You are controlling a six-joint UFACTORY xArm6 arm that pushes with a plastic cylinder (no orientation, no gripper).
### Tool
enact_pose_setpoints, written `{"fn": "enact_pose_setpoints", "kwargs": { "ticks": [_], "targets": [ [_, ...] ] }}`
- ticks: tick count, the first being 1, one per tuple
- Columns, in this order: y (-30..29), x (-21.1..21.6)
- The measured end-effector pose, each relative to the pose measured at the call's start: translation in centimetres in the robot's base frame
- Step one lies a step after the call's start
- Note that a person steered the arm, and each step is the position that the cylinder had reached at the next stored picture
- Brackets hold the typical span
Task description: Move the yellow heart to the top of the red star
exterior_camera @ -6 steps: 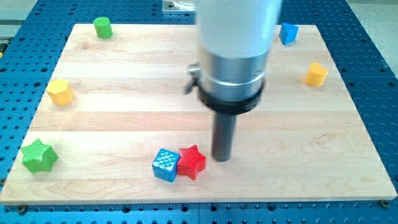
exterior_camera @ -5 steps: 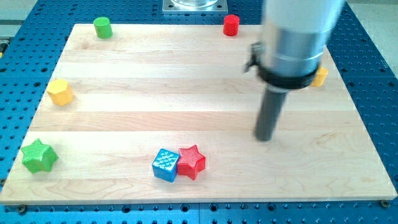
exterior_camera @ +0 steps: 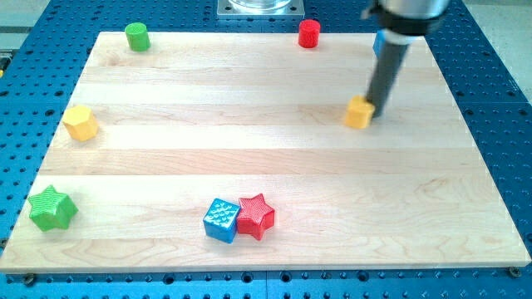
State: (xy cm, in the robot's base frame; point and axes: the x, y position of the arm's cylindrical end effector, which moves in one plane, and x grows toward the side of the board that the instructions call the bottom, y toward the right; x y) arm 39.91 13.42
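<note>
The yellow heart (exterior_camera: 359,112) lies on the wooden board, right of centre. My tip (exterior_camera: 379,109) stands just to its right and touches its right side. The red star (exterior_camera: 256,216) lies near the board's bottom edge, well down and to the left of the heart. A blue cube (exterior_camera: 221,220) sits against the star's left side.
A green star (exterior_camera: 51,208) is at the bottom left. A yellow hexagon block (exterior_camera: 81,122) is at the left edge. A green cylinder (exterior_camera: 136,36) is at the top left and a red cylinder (exterior_camera: 309,33) at top centre. A blue block (exterior_camera: 378,43) shows partly behind the rod.
My tip went from beside the red star up and to the right, then round to the heart's right side. The yellow heart has slid left from near the right edge.
</note>
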Motion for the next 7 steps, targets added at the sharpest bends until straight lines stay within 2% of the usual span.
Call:
{"fn": "enact_pose_setpoints", "kwargs": {
  "ticks": [1,2,3,4,5,6,7],
  "targets": [
    [-10.4,3.1],
    [-13.1,2.3],
    [-15.0,10.0],
    [-14.9,10.1],
    [-18.0,6.3],
    [-26.1,7.8],
    [-20.5,11.1]
  ]
}}
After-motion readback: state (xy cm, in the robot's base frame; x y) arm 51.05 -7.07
